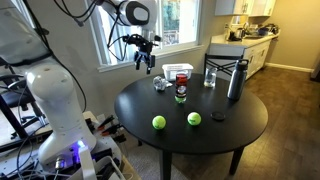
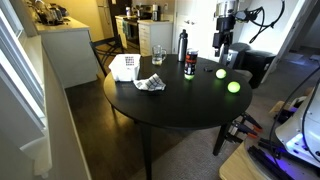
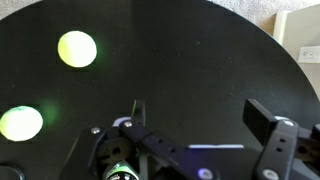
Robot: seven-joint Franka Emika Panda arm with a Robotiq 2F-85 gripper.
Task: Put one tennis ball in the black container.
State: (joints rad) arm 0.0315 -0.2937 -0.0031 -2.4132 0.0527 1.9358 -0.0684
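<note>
Two yellow-green tennis balls lie on the round black table (image 1: 240,128). In an exterior view they are at the near left (image 1: 158,122) and just right of it (image 1: 194,118); they also show in an exterior view (image 2: 221,73) (image 2: 234,87) and in the wrist view (image 3: 77,48) (image 3: 20,123). A tall dark cylindrical container (image 1: 236,80) (image 2: 182,44) stands upright at the table's far side. My gripper (image 1: 146,60) (image 2: 224,50) (image 3: 200,115) hangs open and empty, high above the table, apart from both balls.
A small can (image 1: 181,95) (image 2: 189,67), a drinking glass (image 1: 210,77) (image 2: 158,55), a white box (image 1: 178,70) (image 2: 125,66), a crumpled silvery object (image 1: 160,84) (image 2: 150,83) and a small flat black item (image 1: 218,115) are on the table. Kitchen counters stand behind.
</note>
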